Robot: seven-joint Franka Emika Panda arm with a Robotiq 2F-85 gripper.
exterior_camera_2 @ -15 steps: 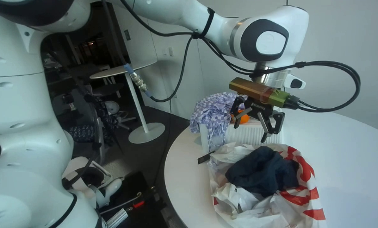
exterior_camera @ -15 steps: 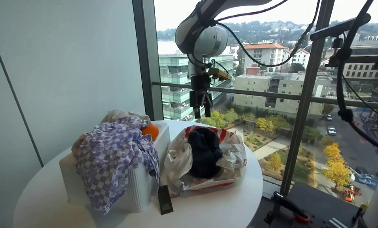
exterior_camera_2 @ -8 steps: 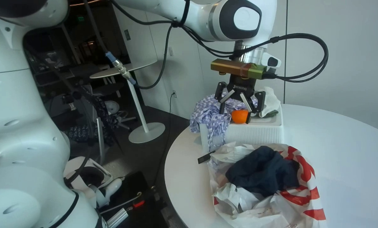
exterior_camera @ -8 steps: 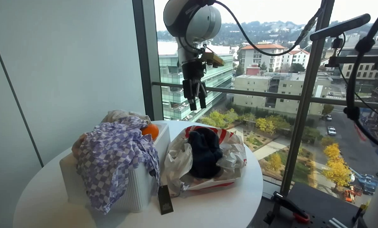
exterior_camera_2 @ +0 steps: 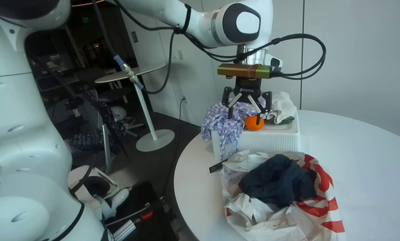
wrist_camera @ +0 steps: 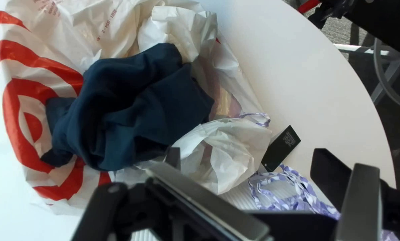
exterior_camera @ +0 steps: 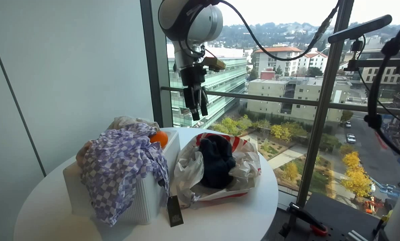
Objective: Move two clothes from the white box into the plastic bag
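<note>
My fingers [wrist_camera: 330, 177] are wide apart with nothing between them. The dark cloth [exterior_camera_2: 276, 182] sits in the bag [exterior_camera_2: 287, 221], and the checked cloth [exterior_camera: 116, 174] hangs over the side of the box [exterior_camera_2: 270, 141]. If I tug that one, the tag [wrist_camera: 282, 148] right by the bag could snag and drag it, or the orange thing [exterior_camera: 159, 138] could roll out. A second ago I hung nearer the bag; now I have moved toward the box, and both cloths have stayed put
</note>
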